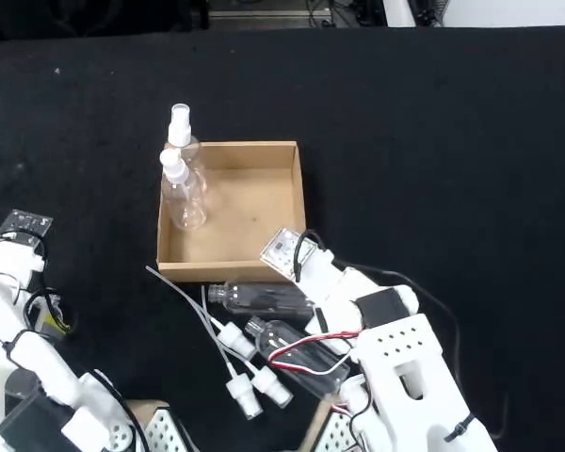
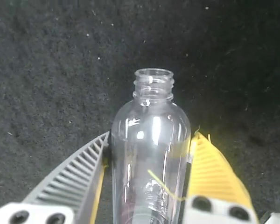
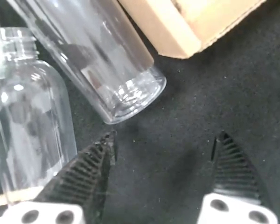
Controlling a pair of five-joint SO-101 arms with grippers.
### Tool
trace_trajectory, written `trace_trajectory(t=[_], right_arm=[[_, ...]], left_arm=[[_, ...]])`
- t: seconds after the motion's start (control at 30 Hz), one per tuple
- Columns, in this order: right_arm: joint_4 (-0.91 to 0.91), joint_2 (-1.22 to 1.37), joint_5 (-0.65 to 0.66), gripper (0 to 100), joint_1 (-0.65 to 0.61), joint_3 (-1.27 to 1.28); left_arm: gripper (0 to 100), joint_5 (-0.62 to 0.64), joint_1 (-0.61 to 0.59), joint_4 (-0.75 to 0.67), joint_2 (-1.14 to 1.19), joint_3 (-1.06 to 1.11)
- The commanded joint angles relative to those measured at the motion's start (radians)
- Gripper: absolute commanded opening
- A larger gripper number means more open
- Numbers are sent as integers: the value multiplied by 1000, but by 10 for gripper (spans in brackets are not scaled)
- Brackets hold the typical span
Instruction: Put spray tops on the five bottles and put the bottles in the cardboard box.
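your left end effector (image 2: 151, 137) open around uncapped bottle (image 2: 150, 116) | right end effector (image 3: 164, 142) spread wide | likely light, slick plastic: grab mid-body

The table (image 1: 452, 132) is covered in black cloth, and the open cardboard box (image 1: 298, 202) sits flat on it. Below the box in the high view, 2 clear uncapped bottles lie on their sides, one (image 1: 264, 298) just beside the box wall and the other (image 1: 284, 341) next to it. By their necks lie 3 loose white spray tops (image 1: 234, 337), with thin tubes running toward the box's corner.
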Motion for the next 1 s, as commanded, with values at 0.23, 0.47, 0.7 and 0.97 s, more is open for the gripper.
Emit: trace_trajectory(t=[0.23, 0.47, 0.7, 0.97], right_arm=[[-17, -4, -8, 293, -14, -2], [-17, -4, -8, 293, -12, -2], [28, -4, -8, 293, -9, -70], [95, -4, -8, 293, -11, -168]], left_arm=[[251, -84, -8, -11, -3, 19], [156, -104, -12, -6, -5, 42], [51, -32, -58, -6, -18, 27], [30, 574, -205, -15, -6, -174]])
